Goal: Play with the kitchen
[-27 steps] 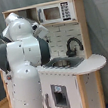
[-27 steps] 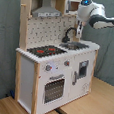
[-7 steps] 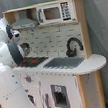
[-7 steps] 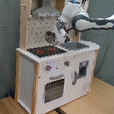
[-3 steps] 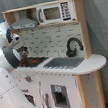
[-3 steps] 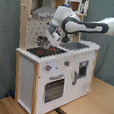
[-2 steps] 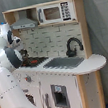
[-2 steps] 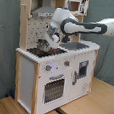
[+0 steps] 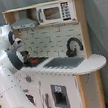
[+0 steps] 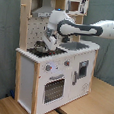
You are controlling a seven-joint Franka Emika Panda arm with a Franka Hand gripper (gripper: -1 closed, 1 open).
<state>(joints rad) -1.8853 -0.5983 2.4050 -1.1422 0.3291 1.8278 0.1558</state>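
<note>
The kitchen (image 10: 54,68) stovetop (image 10: 43,50) lies under the pincer (image 10: 44,43), arm (image 9: 8,78) blocking it.

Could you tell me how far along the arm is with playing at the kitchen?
Done: the arm has reached the kitchen. In hand: its gripper hangs just over the stovetop on the second exterior view's left. Left: no clear finish shows; the oven door is shut and the sink empty.
</note>
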